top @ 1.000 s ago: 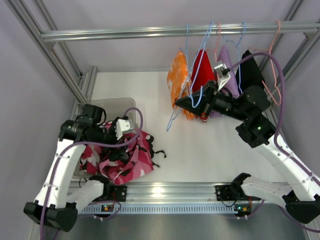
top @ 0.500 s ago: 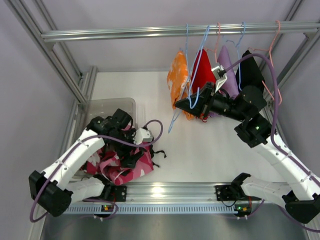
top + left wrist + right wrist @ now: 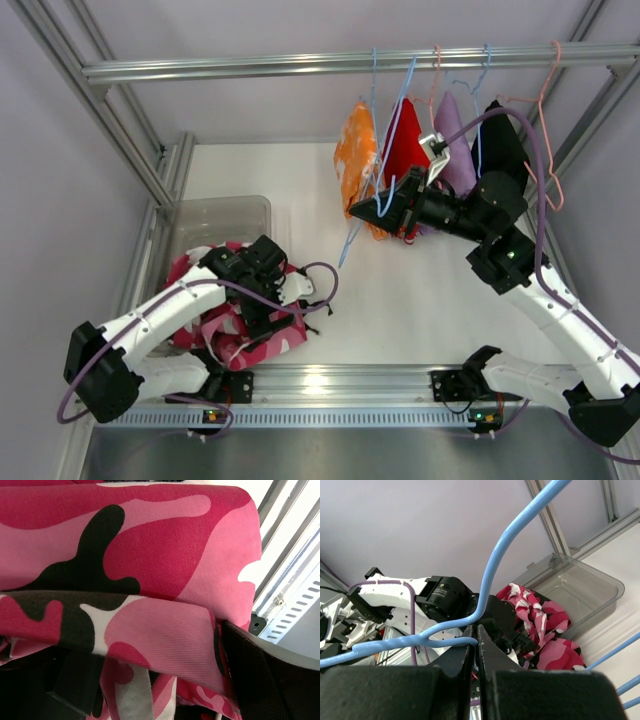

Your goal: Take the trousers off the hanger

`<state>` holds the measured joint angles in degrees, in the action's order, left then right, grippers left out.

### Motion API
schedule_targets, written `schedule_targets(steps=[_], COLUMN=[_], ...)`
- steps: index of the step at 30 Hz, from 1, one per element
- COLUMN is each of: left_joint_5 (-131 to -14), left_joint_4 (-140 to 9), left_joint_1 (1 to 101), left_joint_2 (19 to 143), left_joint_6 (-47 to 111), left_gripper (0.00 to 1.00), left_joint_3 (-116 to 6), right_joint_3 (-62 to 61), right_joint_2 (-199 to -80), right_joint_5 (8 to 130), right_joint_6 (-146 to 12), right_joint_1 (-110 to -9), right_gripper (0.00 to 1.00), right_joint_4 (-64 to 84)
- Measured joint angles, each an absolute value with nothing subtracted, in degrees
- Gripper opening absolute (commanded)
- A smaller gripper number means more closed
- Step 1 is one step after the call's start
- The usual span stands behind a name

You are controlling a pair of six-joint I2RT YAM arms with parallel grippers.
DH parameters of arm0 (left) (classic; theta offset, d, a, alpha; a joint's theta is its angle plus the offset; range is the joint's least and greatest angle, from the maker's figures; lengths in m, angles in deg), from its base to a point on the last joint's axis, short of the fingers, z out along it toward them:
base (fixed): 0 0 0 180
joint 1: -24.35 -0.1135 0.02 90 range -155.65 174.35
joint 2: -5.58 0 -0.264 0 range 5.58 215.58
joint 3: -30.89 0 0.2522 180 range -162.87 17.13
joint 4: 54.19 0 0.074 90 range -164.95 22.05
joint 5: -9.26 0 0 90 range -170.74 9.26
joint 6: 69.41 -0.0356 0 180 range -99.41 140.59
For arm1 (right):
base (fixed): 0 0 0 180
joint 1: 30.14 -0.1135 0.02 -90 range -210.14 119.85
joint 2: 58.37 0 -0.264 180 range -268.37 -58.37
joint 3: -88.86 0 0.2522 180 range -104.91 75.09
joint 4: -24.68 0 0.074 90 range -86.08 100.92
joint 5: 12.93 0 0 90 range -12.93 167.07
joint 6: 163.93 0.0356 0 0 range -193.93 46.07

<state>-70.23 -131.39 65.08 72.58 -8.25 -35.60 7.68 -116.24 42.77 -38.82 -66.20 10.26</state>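
two pairs of trousers are showing on my feed. nearest, the camouflage pair is lying heaped partly in the bin, and my left gripper is pressing into it, fingers spread wide. farther back, my right gripper is pinching the blue hanger beside the orange pair, which is hanging from the rail.

pink-wht-blk camo trousers, orange-wht blotchy pair.

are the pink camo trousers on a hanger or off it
Off. The pink camo trousers lie crumpled partly in the clear bin and over its edge, under the left claw, away from the rail.
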Motion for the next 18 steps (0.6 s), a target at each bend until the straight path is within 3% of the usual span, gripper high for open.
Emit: schedule_targets(steps=[2,4,9,12,14,18], left_joint_5=[-70.2,-70.3,-68.5,-67.7,-67.3,-67.0], left_joint_4=[-130.8,-130.3,-129.9,-129.6,-129.5,-129.4], left_joint_1=[65.3,65.3,65.3,65.3,65.3,65.0], left_joint_2=[73.3,73.8,74.1,74.8,75.5,76.2], left_joint_6=[-7.9,-7.7,-6.9,-6.6,-6.6,-6.9], left_gripper=[0.86,0.7,0.46,0.23,0.01,0.0], left_joint_3=[-35.1,-34.8,-34.7,-34.7,-34.7,-34.7], right_joint_3=[7.7,7.7,7.7,7.7,7.7,7.7], right_joint_2=[-116.2,-116.2,-116.2,-116.2,-116.2,-116.2], right_joint_5=[42.7,42.7,42.8,42.8,42.8,42.8], right_joint_6=[-38.8,-38.9,-38.9,-39.0,-39.0,-39.0], right_joint_1=[-66.2,-66.1,-66.0,-66.0,-66.0,-66.0], right_gripper=[0.0,0.0,0.0,0.0,0.0,0.0], right_joint_4=[10.2,10.2,10.2,10.2,10.2,10.1])
